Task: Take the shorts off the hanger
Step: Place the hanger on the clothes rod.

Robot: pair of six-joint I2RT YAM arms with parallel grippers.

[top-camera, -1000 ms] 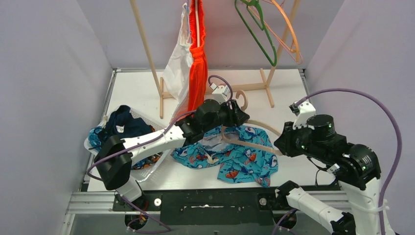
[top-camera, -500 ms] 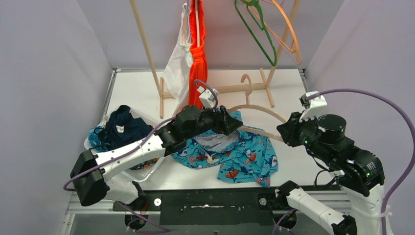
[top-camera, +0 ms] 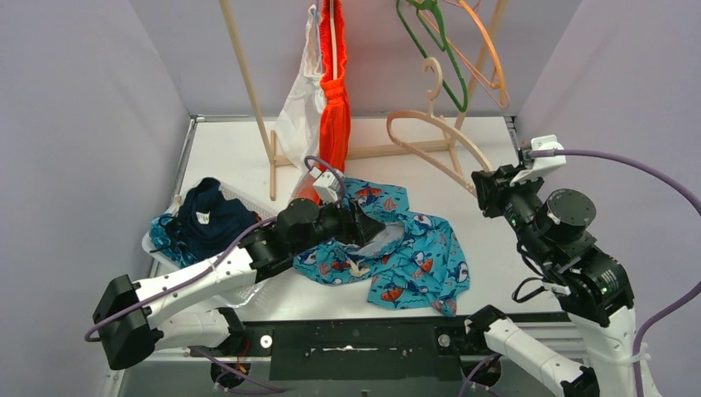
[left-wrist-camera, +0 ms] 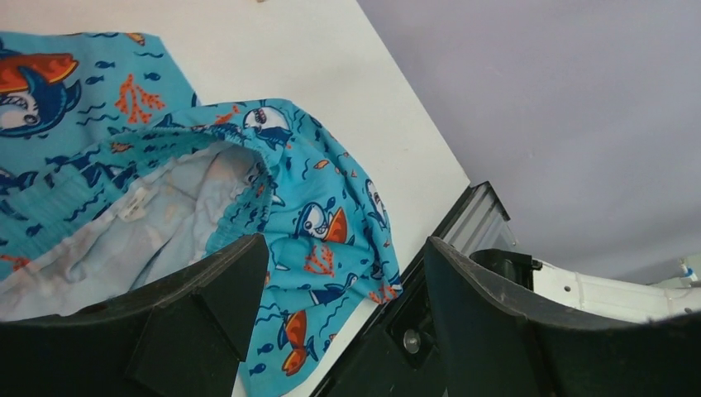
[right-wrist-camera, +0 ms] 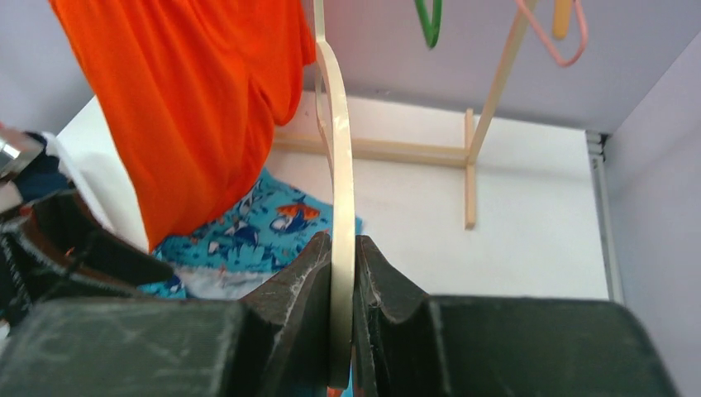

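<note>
Top external: teal shark-print shorts (top-camera: 413, 265) rumpled, waistband open, pale lining showing

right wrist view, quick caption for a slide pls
Right jaws shut on the cream hanger, bright orange shorts hanging beyond, shark-print shorts on the table below.

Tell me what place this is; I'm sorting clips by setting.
Likely a lab test cell: plain walls around a white table, two robot arms bolted at its edge, a wooden clothes rack.
</note>
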